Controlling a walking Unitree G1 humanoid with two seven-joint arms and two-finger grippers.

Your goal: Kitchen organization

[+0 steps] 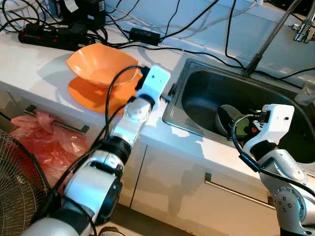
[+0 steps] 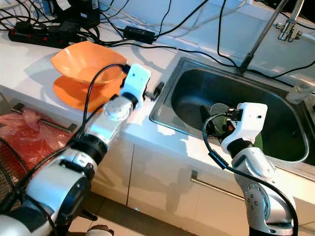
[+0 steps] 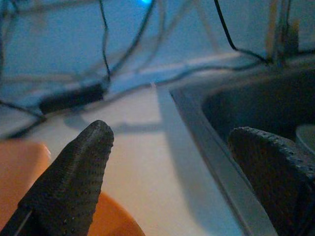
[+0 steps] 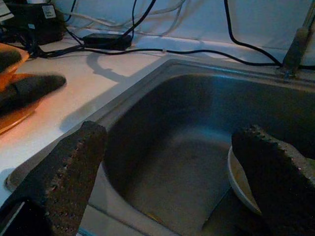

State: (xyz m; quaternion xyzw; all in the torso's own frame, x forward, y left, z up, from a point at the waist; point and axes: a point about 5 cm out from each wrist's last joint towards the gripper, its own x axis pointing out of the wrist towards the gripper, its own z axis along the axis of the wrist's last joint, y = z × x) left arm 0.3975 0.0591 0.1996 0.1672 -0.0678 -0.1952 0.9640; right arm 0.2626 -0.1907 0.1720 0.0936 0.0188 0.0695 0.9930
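An orange bowl (image 1: 101, 66) sits on an orange plate (image 1: 86, 96) on the white counter, left of the steel sink (image 1: 206, 86). My left gripper (image 1: 168, 92) hovers low over the counter strip between the bowl's right edge and the sink rim. In the left wrist view its fingers (image 3: 74, 177) stand open with nothing between them. My right gripper (image 4: 170, 130) is open over the front of the sink basin. A pale bowl (image 4: 238, 182) lies on the sink floor close to one right fingertip, seen from the head as a grey dish (image 2: 219, 109).
A black power strip (image 1: 44, 35), an adapter (image 1: 145, 35) and many cables lie along the back of the counter. The faucet (image 1: 273, 34) leans over the sink. A red plastic bag (image 1: 44, 142) and a wire fan (image 1: 19, 187) stand below left, by the cabinet fronts.
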